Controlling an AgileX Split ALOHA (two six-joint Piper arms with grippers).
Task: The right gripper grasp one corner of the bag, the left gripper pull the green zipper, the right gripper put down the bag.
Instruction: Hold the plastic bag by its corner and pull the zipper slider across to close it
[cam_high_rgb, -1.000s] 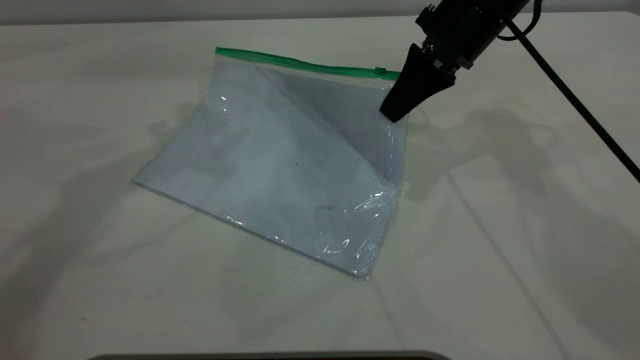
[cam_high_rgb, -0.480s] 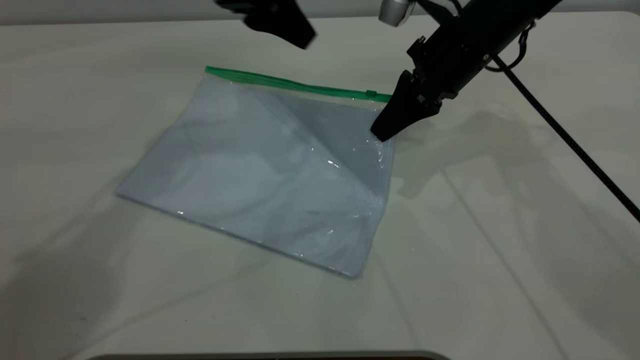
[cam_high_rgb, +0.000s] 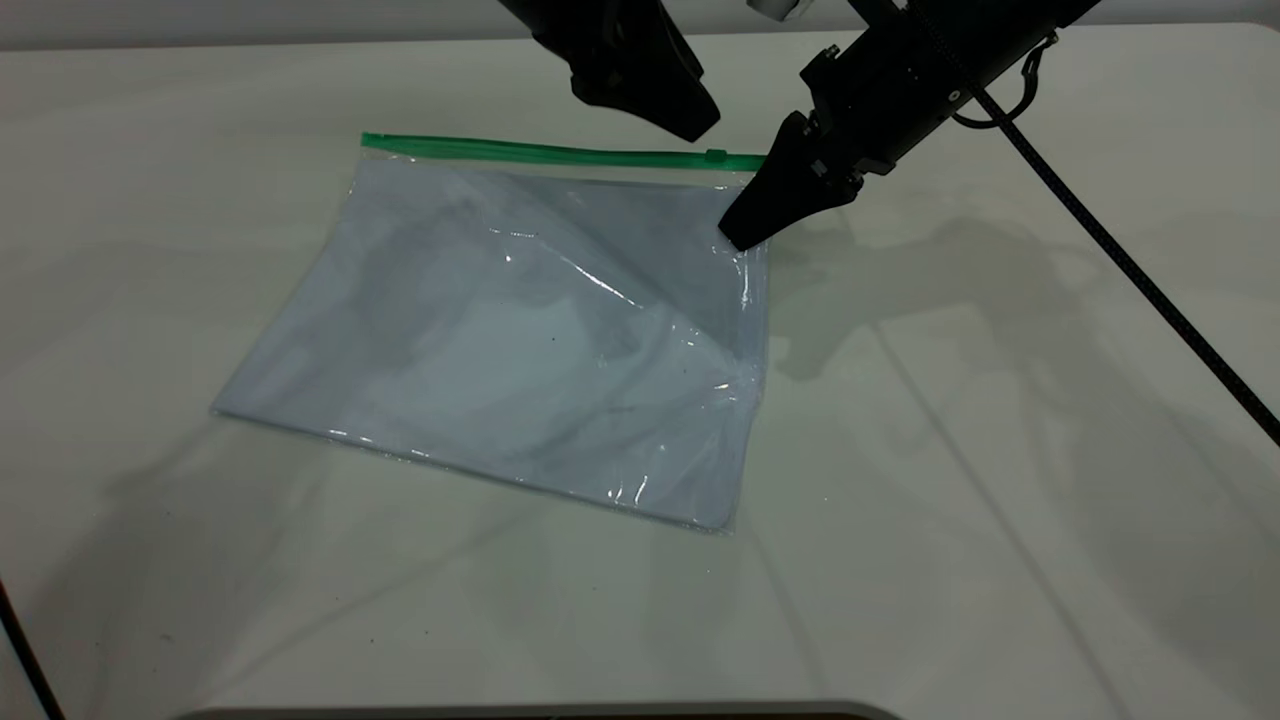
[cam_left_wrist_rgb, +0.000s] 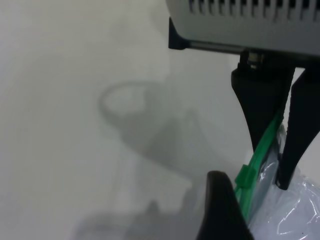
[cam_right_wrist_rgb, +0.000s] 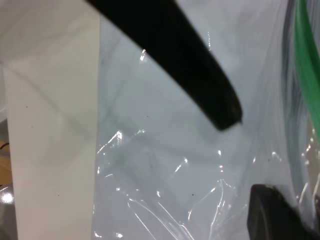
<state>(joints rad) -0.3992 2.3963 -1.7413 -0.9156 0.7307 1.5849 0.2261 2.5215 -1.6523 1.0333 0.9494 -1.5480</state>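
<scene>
The bag (cam_high_rgb: 520, 340), a clear pouch with pale sheets inside, lies on the table with its far right corner still raised. The green zipper (cam_high_rgb: 540, 152) runs along its far edge, and the slider tab (cam_high_rgb: 715, 155) sits near the right end. My right gripper (cam_high_rgb: 742, 235) is shut on the bag's far right corner just below the zipper; the film lies between its jaws in the right wrist view (cam_right_wrist_rgb: 245, 155). My left gripper (cam_high_rgb: 693, 126) hovers just above the zipper beside the slider, open. One of its fingers (cam_left_wrist_rgb: 220, 205) sits next to the slider (cam_left_wrist_rgb: 245, 177).
The white table (cam_high_rgb: 1000, 450) lies bare around the bag. The right arm's black cable (cam_high_rgb: 1150, 290) runs across the table's right side. A dark edge (cam_high_rgb: 540, 712) shows along the table's near side.
The right gripper has lowered the bag's corner and moved left, so the bag lies flatter. The left gripper has come in from the far side and dropped close to the slider.
</scene>
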